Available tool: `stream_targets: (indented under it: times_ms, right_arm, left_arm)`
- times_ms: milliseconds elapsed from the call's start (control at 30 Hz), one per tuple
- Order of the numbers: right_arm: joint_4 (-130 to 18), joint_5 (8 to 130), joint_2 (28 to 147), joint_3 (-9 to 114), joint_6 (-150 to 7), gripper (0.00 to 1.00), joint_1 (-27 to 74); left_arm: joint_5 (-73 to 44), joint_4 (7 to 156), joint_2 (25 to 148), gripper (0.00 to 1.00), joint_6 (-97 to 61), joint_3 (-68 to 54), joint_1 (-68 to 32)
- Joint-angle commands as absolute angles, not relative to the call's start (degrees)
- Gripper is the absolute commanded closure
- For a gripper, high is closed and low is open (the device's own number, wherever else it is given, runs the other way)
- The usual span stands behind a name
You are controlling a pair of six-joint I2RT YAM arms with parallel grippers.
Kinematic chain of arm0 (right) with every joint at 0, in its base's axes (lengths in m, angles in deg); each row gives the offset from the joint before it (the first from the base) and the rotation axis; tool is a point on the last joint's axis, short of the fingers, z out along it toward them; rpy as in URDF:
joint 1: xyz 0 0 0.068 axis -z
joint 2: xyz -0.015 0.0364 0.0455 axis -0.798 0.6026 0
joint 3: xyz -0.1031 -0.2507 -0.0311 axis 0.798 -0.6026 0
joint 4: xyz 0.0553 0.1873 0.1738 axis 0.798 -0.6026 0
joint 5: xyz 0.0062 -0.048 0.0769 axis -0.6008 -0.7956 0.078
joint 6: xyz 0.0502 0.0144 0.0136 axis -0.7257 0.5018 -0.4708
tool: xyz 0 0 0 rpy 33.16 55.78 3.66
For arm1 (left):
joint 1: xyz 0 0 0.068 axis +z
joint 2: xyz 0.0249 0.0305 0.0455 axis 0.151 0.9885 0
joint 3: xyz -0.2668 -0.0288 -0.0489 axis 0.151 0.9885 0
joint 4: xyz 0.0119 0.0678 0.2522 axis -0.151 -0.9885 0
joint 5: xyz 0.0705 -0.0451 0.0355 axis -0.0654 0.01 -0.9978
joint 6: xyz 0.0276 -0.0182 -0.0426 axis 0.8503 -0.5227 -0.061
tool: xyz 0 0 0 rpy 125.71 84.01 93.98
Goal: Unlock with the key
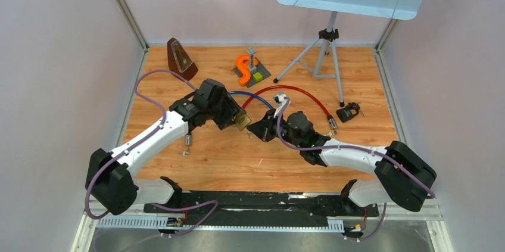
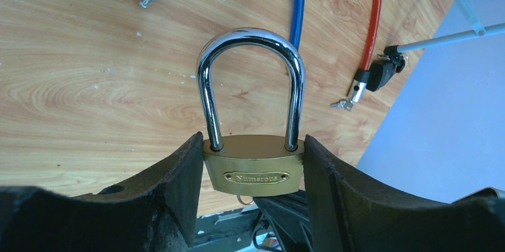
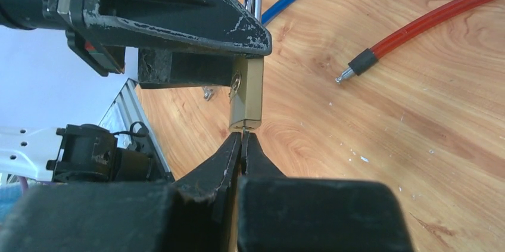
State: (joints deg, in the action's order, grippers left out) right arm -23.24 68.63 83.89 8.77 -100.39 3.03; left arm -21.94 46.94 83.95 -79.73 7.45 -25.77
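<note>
A brass padlock point(image 2: 253, 165) with a closed chrome shackle point(image 2: 250, 43) is clamped between my left gripper's point(image 2: 253, 168) two fingers, held above the wooden table. It also shows in the top view point(image 1: 241, 122) and in the right wrist view point(image 3: 246, 100). My right gripper point(image 3: 243, 140) is shut on a thin key point(image 3: 243, 133) whose blade sits in the keyhole at the padlock's bottom face. In the top view the right gripper point(image 1: 260, 127) meets the padlock from the right. A key ring point(image 2: 243, 200) peeks out below the lock body.
A blue cable point(image 1: 250, 94) and a red cable lock point(image 1: 298, 94) lie behind the grippers. A black lock with keys point(image 1: 348, 112), a music stand tripod point(image 1: 324, 55), an orange S-shaped piece point(image 1: 242, 67) and a brown metronome point(image 1: 180, 58) stand farther back.
</note>
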Motion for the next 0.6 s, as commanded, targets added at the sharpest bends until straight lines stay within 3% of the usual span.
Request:
stream_targets:
  times_ms: [0,267,567]
  right_arm:
    - [-15.4,63.9,84.9,11.1,-99.5,1.0,3.0]
    - [-10.2,63.1,84.9,9.4,-101.7,1.0,4.3]
    - [0.4,78.8,84.6,2.8,-122.8,1.0,11.9]
  left_arm:
    - [-19.8,51.2,82.2,1.0,-82.7,7.0,-28.7]
    - [-17.6,58.4,78.9,1.0,-86.5,11.1,-29.9]
    - [-16.1,80.9,69.9,1.0,-86.4,22.1,-29.9]
